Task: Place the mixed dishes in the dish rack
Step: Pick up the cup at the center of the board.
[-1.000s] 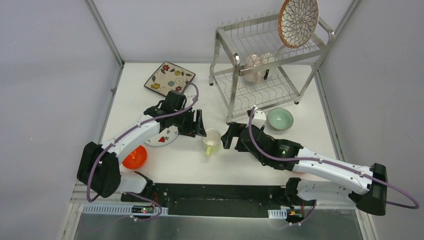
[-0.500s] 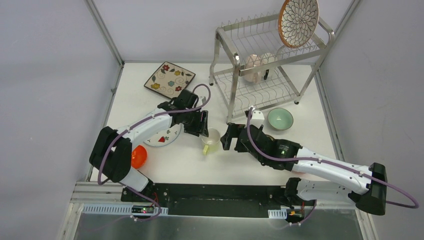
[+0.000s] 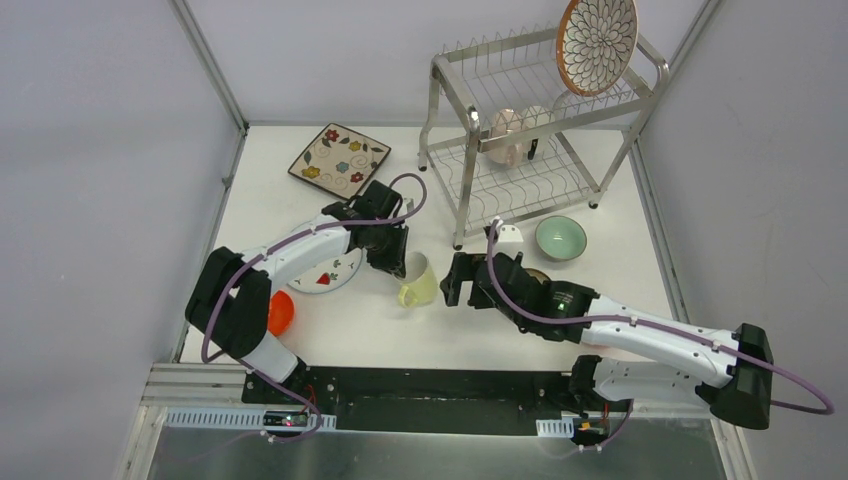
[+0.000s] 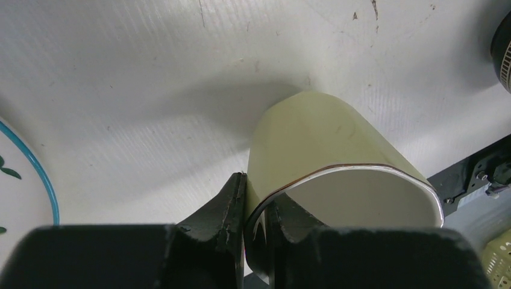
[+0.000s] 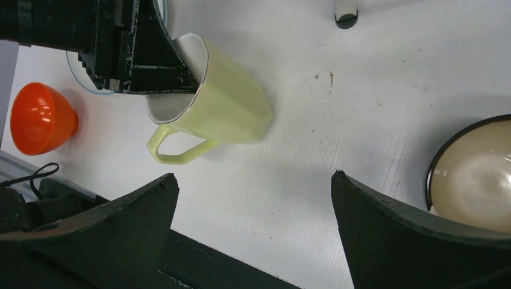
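Note:
A pale yellow cup (image 3: 420, 286) (image 5: 232, 102) sits tilted on the white table, its handle toward the near edge. My left gripper (image 3: 398, 264) (image 4: 256, 198) is shut on the cup (image 4: 319, 141), pinching its rim with one finger inside and one outside. To the cup's right my right gripper (image 3: 456, 281) (image 5: 253, 180) stands open and holds nothing. The dish rack (image 3: 455, 75) stands at the back right. A round petal-pattern plate (image 3: 597, 42) stands on its top tier and pink cups (image 3: 510, 132) sit below.
A square floral plate (image 3: 340, 158) lies at the back left, and a blue-rimmed white plate (image 3: 335, 273) sits under my left arm. An orange bowl (image 3: 281, 312) (image 5: 42, 117) is near left. A mint bowl (image 3: 560, 238) and a brown bowl (image 5: 476, 174) flank my right arm.
My left gripper has moved down to the cup and closed on its rim. The cup has tipped partway from upright. The right arm has barely shifted.

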Controlling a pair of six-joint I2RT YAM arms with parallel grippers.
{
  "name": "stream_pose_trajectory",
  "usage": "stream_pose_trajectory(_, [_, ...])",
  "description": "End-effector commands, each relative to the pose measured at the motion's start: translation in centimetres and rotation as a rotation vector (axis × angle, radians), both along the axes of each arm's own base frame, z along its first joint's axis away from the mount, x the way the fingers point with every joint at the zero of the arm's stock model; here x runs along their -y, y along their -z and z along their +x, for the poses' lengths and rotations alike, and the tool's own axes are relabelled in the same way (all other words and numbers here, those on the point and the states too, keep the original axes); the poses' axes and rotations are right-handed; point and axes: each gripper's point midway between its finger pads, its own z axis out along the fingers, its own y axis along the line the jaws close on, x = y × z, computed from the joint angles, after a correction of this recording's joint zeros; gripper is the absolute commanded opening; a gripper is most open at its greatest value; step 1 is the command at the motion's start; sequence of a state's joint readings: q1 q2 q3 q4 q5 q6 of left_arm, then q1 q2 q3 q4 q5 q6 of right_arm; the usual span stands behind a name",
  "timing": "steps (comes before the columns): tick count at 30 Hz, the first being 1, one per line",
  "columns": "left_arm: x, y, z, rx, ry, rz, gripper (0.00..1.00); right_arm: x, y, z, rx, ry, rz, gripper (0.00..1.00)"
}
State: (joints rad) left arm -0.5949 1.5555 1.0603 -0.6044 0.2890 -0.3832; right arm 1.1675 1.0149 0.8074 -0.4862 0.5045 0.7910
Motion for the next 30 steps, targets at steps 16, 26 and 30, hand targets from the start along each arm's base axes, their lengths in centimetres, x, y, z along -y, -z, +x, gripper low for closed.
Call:
stream_pose_trajectory(16, [-0.8, -13.2, 0.7, 0.122, -0.178, -0.566, 0.00, -7.3, -3.8, -2.8, 0.037, -0.329, 0.289, 0.97])
stream_pose_trajectory(26, [-1.5, -20.3, -0.4, 0.229, -0.235, -0.891, 0.00, -10.9, -7.8, -4.1, 0.057, -0.421, 0.590, 0.84])
stream_pose_trajectory(30, [-1.4, -22.6, -1.1, 0.268, -0.207, -0.993, 0.00, -12.1, -10.0, -4.7, 0.058, -0.458, 0.742, 0.78])
